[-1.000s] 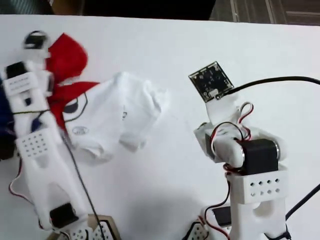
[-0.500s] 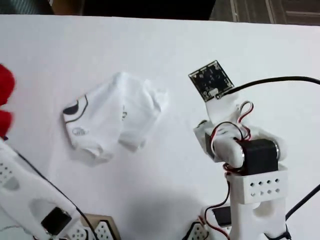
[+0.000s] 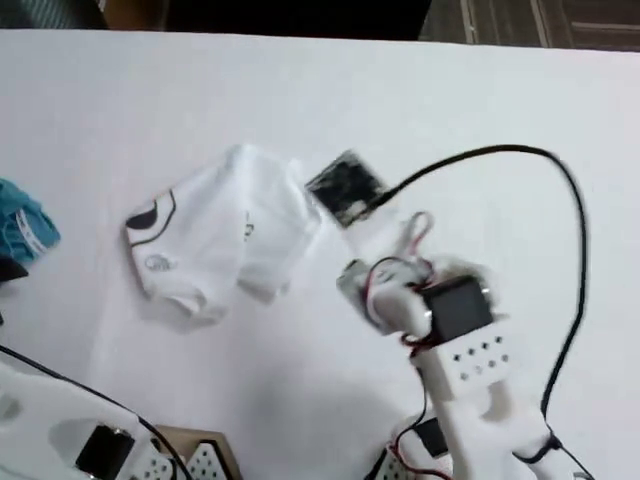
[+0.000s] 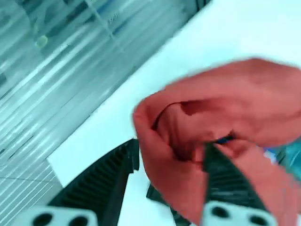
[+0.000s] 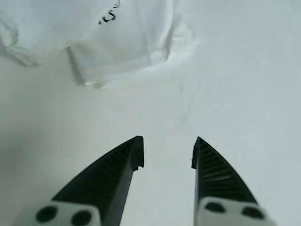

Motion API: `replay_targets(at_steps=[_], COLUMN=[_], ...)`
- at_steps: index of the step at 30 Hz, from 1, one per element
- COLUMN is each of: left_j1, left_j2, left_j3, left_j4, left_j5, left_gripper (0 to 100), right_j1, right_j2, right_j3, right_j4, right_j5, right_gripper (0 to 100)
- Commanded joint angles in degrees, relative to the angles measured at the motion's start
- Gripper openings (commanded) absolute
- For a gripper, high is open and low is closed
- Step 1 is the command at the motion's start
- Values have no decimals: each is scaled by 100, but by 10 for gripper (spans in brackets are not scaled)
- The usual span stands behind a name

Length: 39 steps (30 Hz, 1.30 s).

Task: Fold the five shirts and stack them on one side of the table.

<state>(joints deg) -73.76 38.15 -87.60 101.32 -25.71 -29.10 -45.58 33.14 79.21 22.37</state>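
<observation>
resting on the white tabletop [image 3: 450, 100], a crumpled white shirt [image 3: 230, 230] lies just ahead of my right hand [image 5: 168, 143], the nearer one, fingers released; my left hand [image 4: 171, 155] is open over a red shirt [image 4: 225, 103].

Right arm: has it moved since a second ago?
Yes. The right arm has swung toward the white shirt, which lies where it did; the arm's camera board now reaches the shirt's edge.
</observation>
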Motion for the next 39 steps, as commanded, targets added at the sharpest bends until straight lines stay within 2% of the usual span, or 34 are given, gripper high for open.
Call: replay_targets(at_steps=[1,4,7,10,18,21,25,29,31,35,37,39], left_j1=[-18,132,387,668,1899,2286,2602,2664,2655,2655,2690,2778], left_j2=[-396,-396,-422,-536,-2040,-2549,-3059,-3358,-3385,-3376,-3376,-3376], left_j3=[813,1675,2431,2677,2730,2738,2985,4013,4690,6070,6686,7213], left_j4=[79,79,88,97,97,97,97,88,79,35,-97,-325], left_j5=[-360,-484,-501,-413,607,897,993,949,949,932,932,932], left_gripper=[332,354,379,389,389,389,389,389,389,389,389,389], right_j1=[-690,-1200,-1569,-1947,-3319,-3565,-3468,-3152,-2949,-2484,-2255,-2044], right_j2=[66,347,1156,2185,4242,4998,5956,6642,6835,6897,6897,6897], right_j3=[18,-35,-97,-527,-2004,-2259,-2497,-2963,-3244,-3640,-3754,-3780], right_j4=[-374,-664,-1015,-1077,-1103,-1253,-1780,-2009,-1982,-1982,-1982,-1982], right_j5=[26,0,-9,9,-9,-9,-9,-9,-9,-9,9,26], right_gripper=[180,187,246,284,283,283,283,269,205,9,40,21])
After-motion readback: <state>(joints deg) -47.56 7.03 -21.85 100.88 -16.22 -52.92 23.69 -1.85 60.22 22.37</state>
